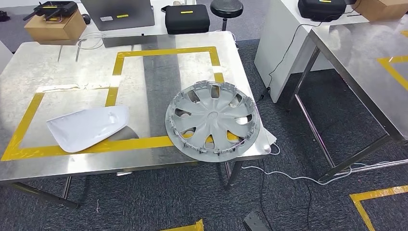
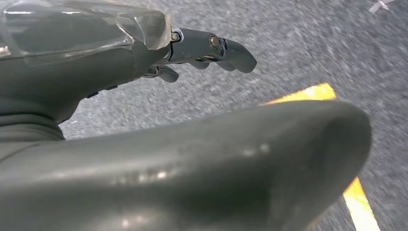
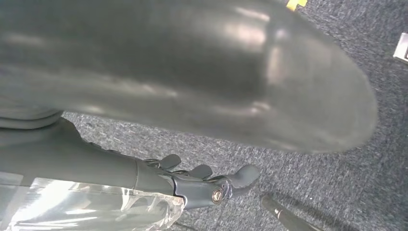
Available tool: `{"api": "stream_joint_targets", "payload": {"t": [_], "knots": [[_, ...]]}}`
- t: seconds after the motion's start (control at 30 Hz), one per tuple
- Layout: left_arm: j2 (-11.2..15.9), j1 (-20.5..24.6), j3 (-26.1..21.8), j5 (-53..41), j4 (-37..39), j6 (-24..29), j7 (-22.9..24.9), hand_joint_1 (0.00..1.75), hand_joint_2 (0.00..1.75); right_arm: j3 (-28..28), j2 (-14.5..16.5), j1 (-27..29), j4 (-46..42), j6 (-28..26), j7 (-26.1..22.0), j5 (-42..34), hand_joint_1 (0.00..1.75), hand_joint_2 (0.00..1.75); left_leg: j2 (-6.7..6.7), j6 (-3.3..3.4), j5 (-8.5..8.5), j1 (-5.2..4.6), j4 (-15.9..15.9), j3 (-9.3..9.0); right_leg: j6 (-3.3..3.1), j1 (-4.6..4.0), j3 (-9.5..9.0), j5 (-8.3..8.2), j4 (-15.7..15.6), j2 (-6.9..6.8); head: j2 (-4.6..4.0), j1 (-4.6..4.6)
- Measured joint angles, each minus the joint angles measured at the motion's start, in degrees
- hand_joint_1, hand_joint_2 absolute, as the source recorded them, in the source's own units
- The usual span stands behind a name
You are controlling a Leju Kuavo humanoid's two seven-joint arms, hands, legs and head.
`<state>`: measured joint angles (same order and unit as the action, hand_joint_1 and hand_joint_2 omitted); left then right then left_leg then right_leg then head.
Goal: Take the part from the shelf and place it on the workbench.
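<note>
A grey wheel cover [image 1: 212,121] lies flat on the steel workbench [image 1: 62,72], at its near right corner, overlapping the yellow tape rectangle. A white curved panel part [image 1: 89,127] lies to its left inside the tape. My left hand [image 2: 144,96] hangs over grey carpet, fingers [image 2: 226,50] stretched out with nothing in them. My right hand [image 3: 159,120] also hangs above the carpet, its fingers [image 3: 231,180] apart and holding nothing.
A second steel table [image 1: 365,62] stands to the right, across a carpeted gap with cables [image 1: 298,175] on the floor. Behind the workbench are a cardboard box [image 1: 50,24], a black case [image 1: 187,18] and a stool [image 1: 226,8]. Yellow floor tape [image 1: 370,202] lies near right.
</note>
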<state>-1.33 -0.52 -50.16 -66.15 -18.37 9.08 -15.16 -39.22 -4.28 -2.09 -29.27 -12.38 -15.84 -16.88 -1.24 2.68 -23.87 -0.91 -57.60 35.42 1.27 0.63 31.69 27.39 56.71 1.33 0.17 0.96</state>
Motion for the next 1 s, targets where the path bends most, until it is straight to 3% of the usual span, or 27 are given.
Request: {"api": "stream_joint_targets", "payload": {"t": [0.13,0.57,0.7,0.77,0.87,0.9,0.93,0.97,1.0], "knots": [[0.12,2.26,0.87,0.34,5.69,0.32,-2.97,0.0,0.0,0.09,-0.57,0.14,-0.9,-0.12,1.18,1.42,0.0,0.0,0.0,0.01,0.0,-0.01,0.0,0.0,0.01,0.01,-0.02,-0.01,0.0,0.0,0.0,0.0],[1.67,4.58,0.96,-0.69,11.16,-1.22,-5.36,0.0,0.0,1.09,-1.14,1.33,-3.52,-0.64,2.65,2.78,0.0,0.0,-0.03,0.24,-0.2,-0.27,-0.16,0.01,0.18,0.22,-0.12,-0.06,-0.09,0.0,0.0,-0.01],[2.28,5.08,0.96,-1.43,12.0,-1.26,-5.35,0.0,0.0,1.62,-1.16,2.01,-4.45,-0.98,3.03,2.99,0.0,0.0,0.04,0.94,0.12,-0.34,0.0,-0.11,0.93,0.4,-0.47,-0.19,-0.1,0.0,0.0,0.02],[2.42,5.47,0.96,-1.95,12.35,-1.18,-5.34,0.0,0.0,1.92,-1.24,2.29,-4.83,-1.12,3.3,3.17,0.0,0.0,0.19,1.51,0.69,-0.04,0.64,-0.29,0.85,0.3,0.17,1.17,1.65,-0.26,0.0,-0.04],[2.58,6.0,0.96,-2.69,12.92,-0.96,-5.27,0.0,0.0,2.48,-1.3,2.49,-5.25,-1.2,3.68,3.47,0.0,0.0,0.45,1.98,1.25,0.05,0.99,0.09,0.02,0.34,4.44,6.92,12.2,-0.61,0.0,-0.1],[2.61,6.11,0.96,-2.84,13.11,-0.9,-5.23,0.0,0.0,2.64,-1.32,2.57,-5.34,-1.22,3.76,3.53,0.0,0.0,0.51,1.94,1.45,0.02,0.98,0.34,0.05,0.37,5.62,8.31,15.58,-0.63,0.0,-0.08],[2.62,6.17,0.96,-2.9,13.23,-0.89,-5.21,0.0,0.0,2.75,-1.34,2.69,-5.41,-1.23,3.81,3.56,0.0,0.0,0.54,1.84,1.7,0.0,0.98,0.62,0.31,0.38,5.79,8.78,16.95,-0.65,0.0,-0.09],[2.63,6.22,0.96,-2.92,13.34,-0.88,-5.2,0.0,0.0,2.84,-1.36,2.78,-5.49,-1.24,3.84,3.58,0.0,0.0,0.54,1.7,1.98,0.01,0.97,0.9,0.75,0.41,4.69,8.3,15.78,-0.68,0.0,-0.09],[2.63,6.27,0.96,-2.95,13.45,-0.88,-5.18,0.0,0.0,2.93,-1.4,2.82,-5.61,-1.25,3.86,3.62,0.0,0.0,0.53,1.5,2.3,0.01,0.96,1.21,1.21,0.43,2.28,7.13,12.1,-0.72,0.0,-0.09]]}}
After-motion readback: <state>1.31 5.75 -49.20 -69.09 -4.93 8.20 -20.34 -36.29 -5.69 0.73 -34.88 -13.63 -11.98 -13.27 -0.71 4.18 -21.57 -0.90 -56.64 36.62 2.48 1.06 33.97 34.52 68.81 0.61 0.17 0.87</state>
